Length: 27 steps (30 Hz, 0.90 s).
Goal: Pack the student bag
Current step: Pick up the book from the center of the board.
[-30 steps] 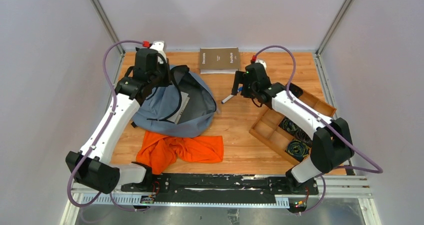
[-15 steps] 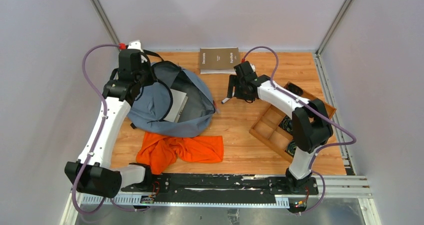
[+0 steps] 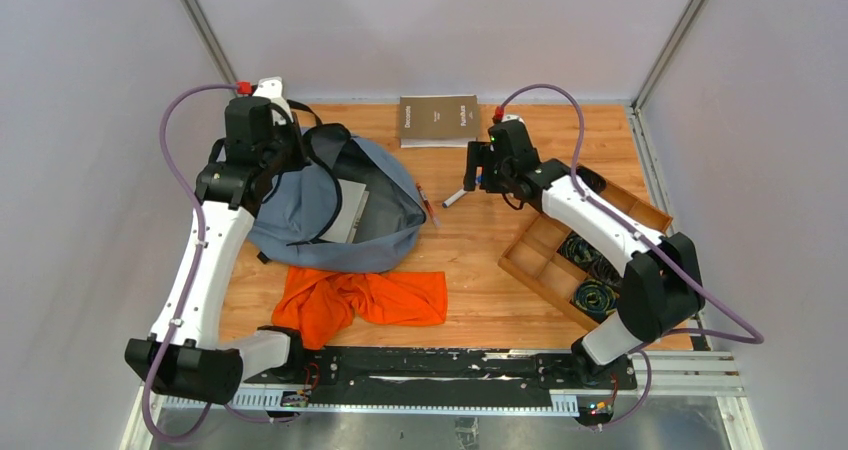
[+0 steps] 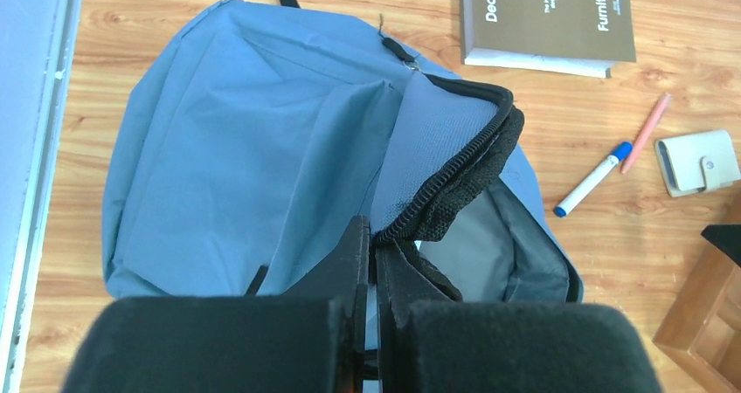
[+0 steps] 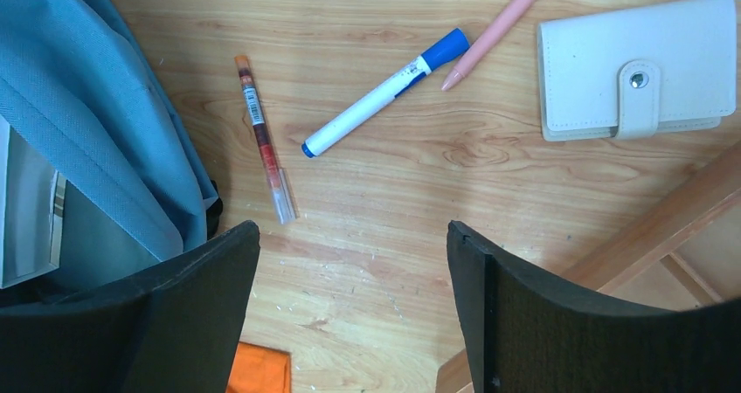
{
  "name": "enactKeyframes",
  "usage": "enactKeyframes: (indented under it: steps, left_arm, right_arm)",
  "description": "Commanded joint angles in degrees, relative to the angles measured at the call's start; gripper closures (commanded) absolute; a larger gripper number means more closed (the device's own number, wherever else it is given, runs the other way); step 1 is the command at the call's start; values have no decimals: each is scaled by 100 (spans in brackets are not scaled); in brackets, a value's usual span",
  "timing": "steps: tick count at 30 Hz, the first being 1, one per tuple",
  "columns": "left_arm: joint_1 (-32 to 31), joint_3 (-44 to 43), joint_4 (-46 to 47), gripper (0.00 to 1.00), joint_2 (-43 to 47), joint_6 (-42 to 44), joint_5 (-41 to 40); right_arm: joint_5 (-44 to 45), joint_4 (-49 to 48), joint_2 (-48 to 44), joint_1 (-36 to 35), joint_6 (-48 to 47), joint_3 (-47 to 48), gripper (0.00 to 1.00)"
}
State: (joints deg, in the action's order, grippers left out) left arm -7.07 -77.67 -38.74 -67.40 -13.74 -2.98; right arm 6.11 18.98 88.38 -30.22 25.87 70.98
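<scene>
My left fingers [image 4: 349, 266] are pressed together on the zipper rim of the student bag [image 4: 227, 148], which sprawls just beyond them, soft, floppy and probably light, best held at that rim; my right fingers [image 5: 210, 275] hang spread and empty, with a marker [image 5: 380, 92] ahead on the tabletop [image 5: 393, 201].

Student bag [image 4: 245, 148] matt woven cloth; table [image 5: 393, 192] wood, seemingly smooth.

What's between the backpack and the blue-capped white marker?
A slim clear pen with red ink lies between the student bag and the marker; the right wrist view shows it best.
</scene>
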Motion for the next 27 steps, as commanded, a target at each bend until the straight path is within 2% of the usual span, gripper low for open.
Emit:
enactKeyframes:
  steps: [1, 3, 7, 9, 12, 17, 22, 27]
  left_arm:
    - [48, -86, 324, 100, 209, 30, 95]
    - [48, -78, 318, 100, 225, 19, -209]
    - [30, -40, 273, 100, 213, 193, 487]
    - [30, 53, 278, 100, 241, 154, 508]
    - [30, 215, 279, 100, 247, 136, 534]
    - [30, 631, 357, 100, 226, -32, 1136]
    - [-2, 1126, 667, 100, 298, -310, 1721]
    - [-14, 1113, 708, 100, 532, -298, 1351]
  right_arm:
    - [178, -98, -86, 42, -207, -212, 17]
    - [218, -101, -69, 45, -173, -217, 17]
    - [206, -137, 150, 70, -80, -52, 16]
    - [70, -160, 353, 157, -27, 167, 15]
    - [-350, -298, 693, 438, 113, 497, 15]
    - [-1190, -423, 1394, 899, 445, 1185, 15]
    - [-1357, -733, 2191, 1166, 725, 2023, 14]
    - [-1383, -813, 3217, 1404, 1013, 3082, 14]
